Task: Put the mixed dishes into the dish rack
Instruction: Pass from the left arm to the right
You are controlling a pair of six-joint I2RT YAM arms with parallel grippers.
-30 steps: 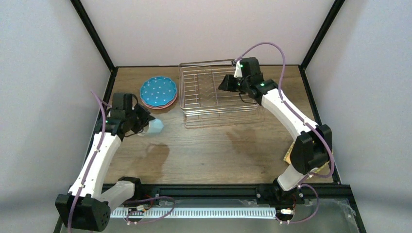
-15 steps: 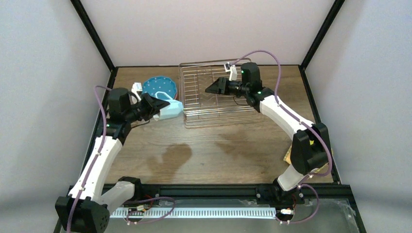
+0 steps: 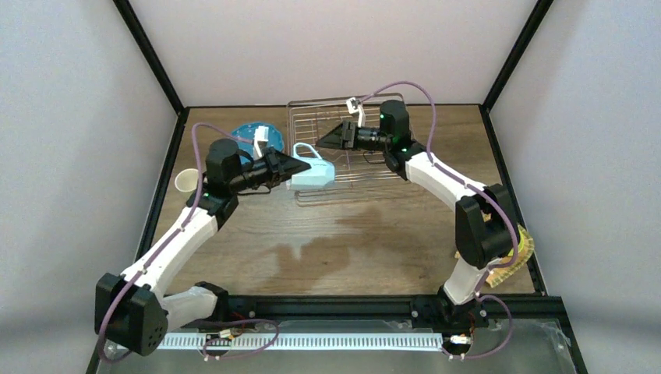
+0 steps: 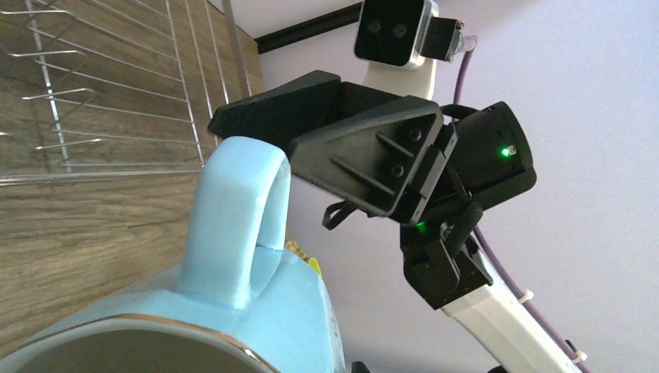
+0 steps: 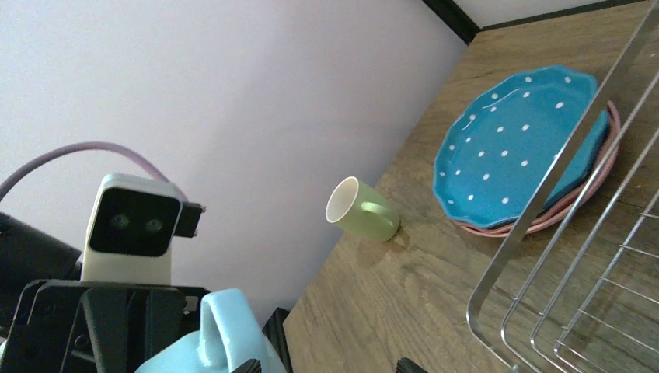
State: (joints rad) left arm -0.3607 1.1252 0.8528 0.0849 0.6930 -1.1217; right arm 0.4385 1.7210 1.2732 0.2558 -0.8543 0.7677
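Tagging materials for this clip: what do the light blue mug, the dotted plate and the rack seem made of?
Light blue mug: likely ceramic or hard plastic; matte body, gold-toned rim line, seam at the handle. Dotted plate: probably glazed ceramic, possibly melamine; soft sheen, scalloped edge. Rack: thin metal wire, silvery and shiny.

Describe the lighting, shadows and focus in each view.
Top external view: even, soft light, with diffuse arm shadows on the wooden table and hazy bottom corners. Left wrist view: the light blue mug looms close, filling the lower frame, edges slightly soft. Right wrist view: the blue dotted plate is crisp, with small glare streaks near its rim, a dish rack wire crossing it.
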